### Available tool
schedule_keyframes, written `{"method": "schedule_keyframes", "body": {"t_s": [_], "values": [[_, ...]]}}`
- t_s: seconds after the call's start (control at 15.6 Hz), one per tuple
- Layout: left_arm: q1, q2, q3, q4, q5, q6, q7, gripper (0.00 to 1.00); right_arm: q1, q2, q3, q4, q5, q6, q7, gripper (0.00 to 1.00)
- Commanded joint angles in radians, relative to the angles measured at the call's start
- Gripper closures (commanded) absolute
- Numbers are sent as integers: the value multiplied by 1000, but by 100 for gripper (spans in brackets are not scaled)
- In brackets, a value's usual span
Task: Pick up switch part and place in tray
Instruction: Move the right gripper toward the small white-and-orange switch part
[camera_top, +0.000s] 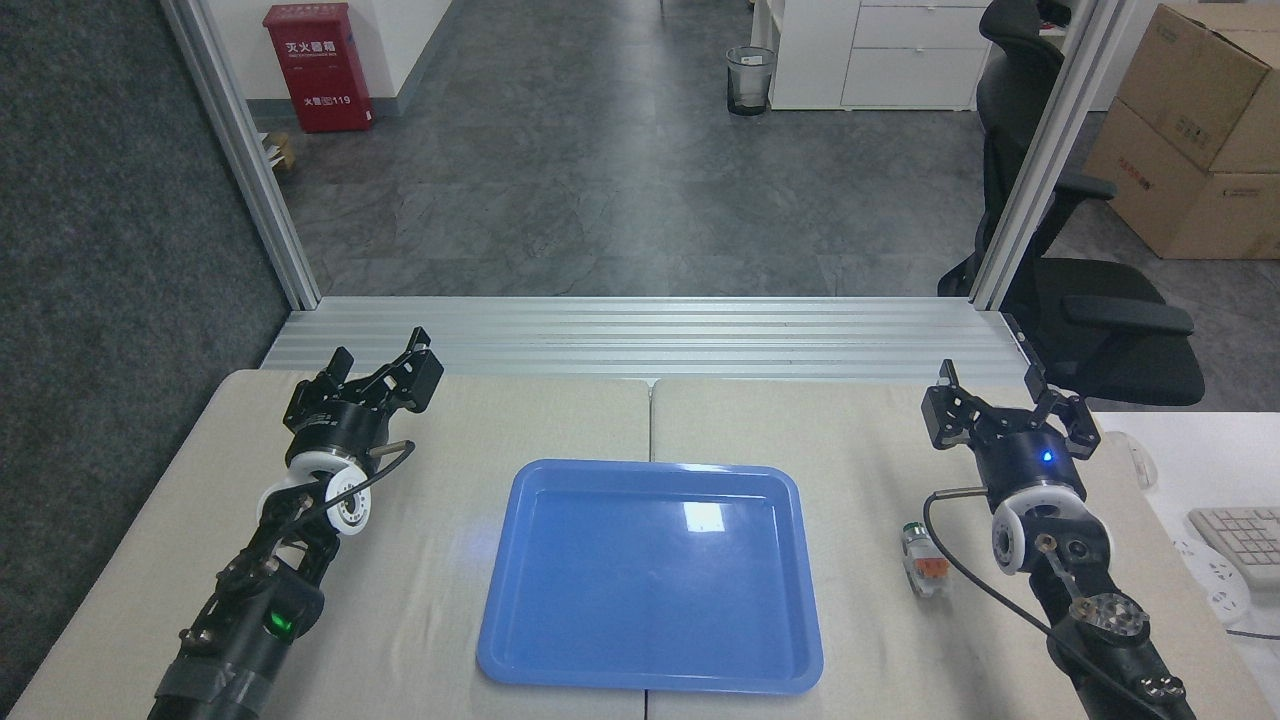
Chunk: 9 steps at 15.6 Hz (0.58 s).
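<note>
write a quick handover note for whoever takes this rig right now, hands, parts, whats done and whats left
Left hand: open, empty, above the table's far left.
Right hand: open, empty, above the table's far right.
Switch part: lying on the table, right of the blue tray, beside the right arm and nearer than its hand.
Tray: centred, nothing in it.
Done: nothing yet; the part is ungrasped.
Left: grasp the part, probably with the right hand since it is closer, then place it in the tray.
</note>
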Motion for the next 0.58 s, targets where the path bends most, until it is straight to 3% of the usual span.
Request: {"method": "schedule_keyframes", "body": {"t_s": [0.0, 0.13, 0.51], "values": [[-2, 0, 0, 1, -1, 0, 2, 0, 4, -20, -19, 19, -5, -1, 1, 6], [0, 0, 0, 0, 1, 0, 1, 0, 3, -22, -18, 20, 0, -1, 1, 2], [0, 0, 0, 1, 1, 0, 1, 0, 4, -59, -36, 26, -2, -65, -56, 2]]}}
